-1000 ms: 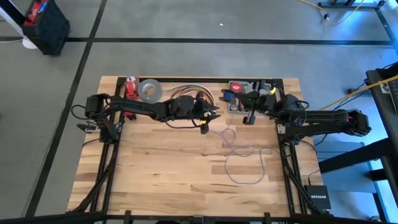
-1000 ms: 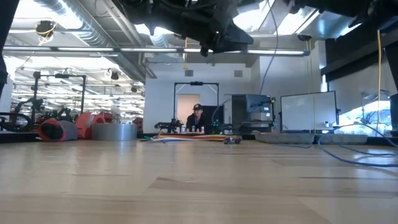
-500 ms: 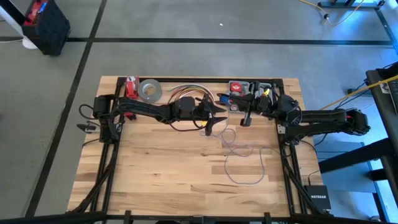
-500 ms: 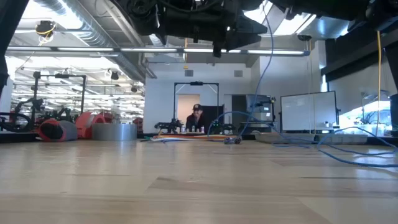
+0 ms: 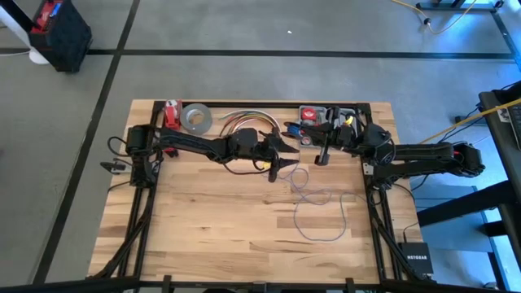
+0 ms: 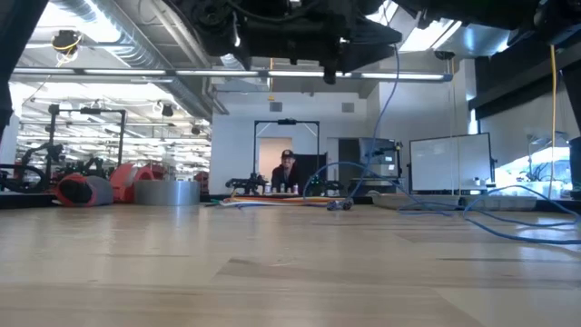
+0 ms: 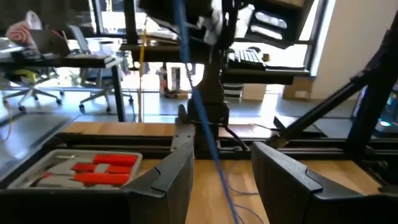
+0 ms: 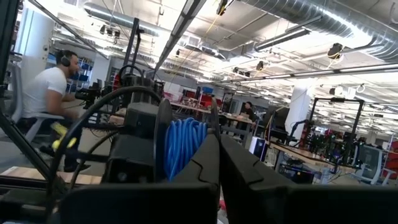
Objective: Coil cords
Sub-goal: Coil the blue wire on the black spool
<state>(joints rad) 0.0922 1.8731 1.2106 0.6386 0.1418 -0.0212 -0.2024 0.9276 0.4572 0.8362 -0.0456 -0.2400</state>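
Fingers of the left gripper (image 5: 281,160) partly open around the cords (image 5: 313,207); right gripper (image 5: 320,152) pinched shut (box (image 5: 414,259) reads NETGEAR).

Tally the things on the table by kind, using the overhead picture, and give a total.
Cord: 1
Tape roll: 1
Cable bundle: 1
Tool case: 1
Red item, kind unclear: 1
Total: 5
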